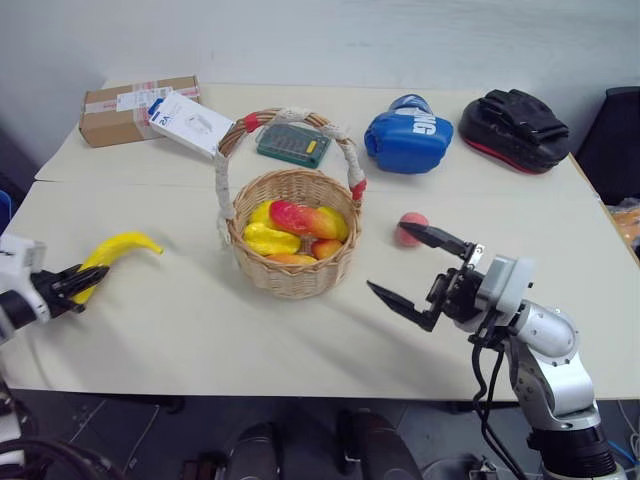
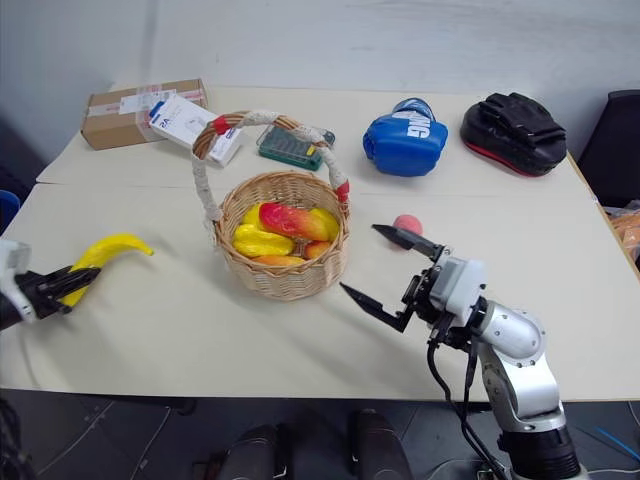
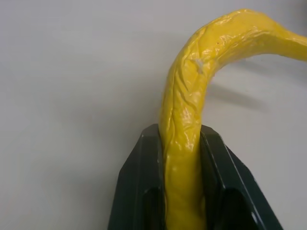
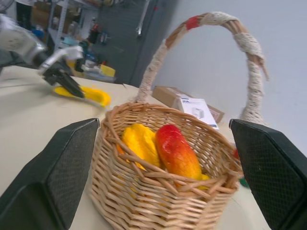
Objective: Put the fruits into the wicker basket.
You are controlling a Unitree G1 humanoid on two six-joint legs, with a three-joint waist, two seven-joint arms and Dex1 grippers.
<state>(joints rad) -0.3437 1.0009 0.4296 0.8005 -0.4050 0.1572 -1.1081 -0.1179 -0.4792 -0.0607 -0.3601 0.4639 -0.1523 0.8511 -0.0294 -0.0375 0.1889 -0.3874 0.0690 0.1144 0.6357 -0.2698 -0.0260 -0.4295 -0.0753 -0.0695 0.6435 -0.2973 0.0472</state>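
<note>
A curved yellow banana lies at the table's left front, and my left gripper is shut on its near end; the left wrist view shows the banana squeezed between both black fingers. The wicker basket stands mid-table with yellow and red-orange mango-like fruits inside. A small pink-red peach sits on the table just right of the basket. My right gripper hovers open in front of the peach, pointing toward the basket, nothing between its fingers.
Along the back of the table are a cardboard box, a white packet, a green case, a blue boxing glove and a black pad. A seam crosses the tabletop behind the basket.
</note>
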